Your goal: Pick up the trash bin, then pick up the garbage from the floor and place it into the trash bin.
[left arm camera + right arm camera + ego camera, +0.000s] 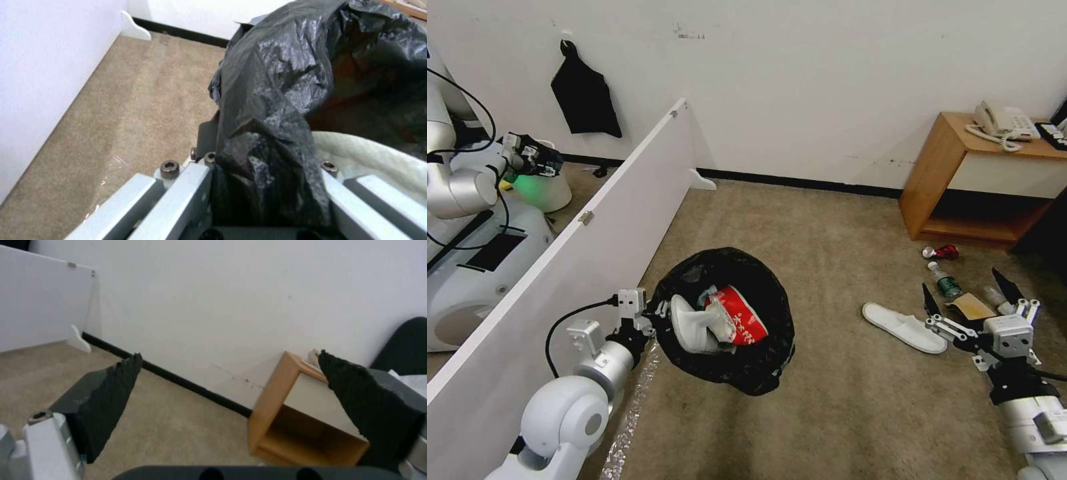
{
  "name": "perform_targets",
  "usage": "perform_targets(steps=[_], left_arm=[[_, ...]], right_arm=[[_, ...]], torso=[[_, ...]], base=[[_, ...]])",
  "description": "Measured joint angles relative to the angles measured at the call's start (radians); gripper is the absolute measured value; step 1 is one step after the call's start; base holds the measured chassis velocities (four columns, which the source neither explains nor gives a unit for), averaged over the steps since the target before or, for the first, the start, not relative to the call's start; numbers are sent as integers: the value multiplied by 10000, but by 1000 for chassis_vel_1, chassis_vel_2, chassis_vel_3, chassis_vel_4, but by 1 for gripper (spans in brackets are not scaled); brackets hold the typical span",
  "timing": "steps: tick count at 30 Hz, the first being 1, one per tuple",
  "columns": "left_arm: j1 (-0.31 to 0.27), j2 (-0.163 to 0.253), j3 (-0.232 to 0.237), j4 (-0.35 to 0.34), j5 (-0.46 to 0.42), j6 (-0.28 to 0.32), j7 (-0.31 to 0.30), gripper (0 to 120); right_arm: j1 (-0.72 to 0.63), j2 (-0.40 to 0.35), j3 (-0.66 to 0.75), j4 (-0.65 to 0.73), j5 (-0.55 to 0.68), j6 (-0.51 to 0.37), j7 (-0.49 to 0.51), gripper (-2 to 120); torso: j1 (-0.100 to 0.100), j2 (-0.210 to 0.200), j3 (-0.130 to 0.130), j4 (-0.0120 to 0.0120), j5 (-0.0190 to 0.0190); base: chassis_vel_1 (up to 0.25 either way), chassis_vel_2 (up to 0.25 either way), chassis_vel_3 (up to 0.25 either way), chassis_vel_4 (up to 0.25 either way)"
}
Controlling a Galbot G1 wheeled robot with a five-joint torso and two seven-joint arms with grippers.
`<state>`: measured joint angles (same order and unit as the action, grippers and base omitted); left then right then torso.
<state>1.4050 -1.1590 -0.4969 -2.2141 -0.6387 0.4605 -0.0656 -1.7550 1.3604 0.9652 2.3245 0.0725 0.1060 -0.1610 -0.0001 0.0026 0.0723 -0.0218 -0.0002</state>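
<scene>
Black-lined trash bin (724, 317) holds carton, slipper; bottle (946, 280) on carpet

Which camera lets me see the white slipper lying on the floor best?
The head view: the whole slipper on the carpet shows beside the open right gripper. The other two cameras point elsewhere.

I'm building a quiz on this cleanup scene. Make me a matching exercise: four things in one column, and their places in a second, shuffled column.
Things:
1. red-white carton
2. white slipper
3. red can
4. left hand

Places:
A. on the carpet near the wooden side table
B. clamped on the trash bin rim
C. inside the bin
D. flat on the carpet beside the open right hand

Pairs: 1-C, 2-D, 3-A, 4-B
</scene>
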Motion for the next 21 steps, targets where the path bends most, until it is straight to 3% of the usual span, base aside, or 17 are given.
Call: perform_targets(steps=[11, 21], left_arm=[[525, -377, -134, -78, 784, -547, 320, 4], [706, -685, -130, -114, 1139, -572, 415, 4]], right_arm=[[57, 521, 67, -63, -181, 99, -103, 100], [-6, 549, 62, -24, -137, 65, -155, 100]], torso=[[0, 0, 0, -2, 1], [1, 0, 0, -1, 1]], base=[[0, 0, 0, 0], [0, 0, 0, 0]])
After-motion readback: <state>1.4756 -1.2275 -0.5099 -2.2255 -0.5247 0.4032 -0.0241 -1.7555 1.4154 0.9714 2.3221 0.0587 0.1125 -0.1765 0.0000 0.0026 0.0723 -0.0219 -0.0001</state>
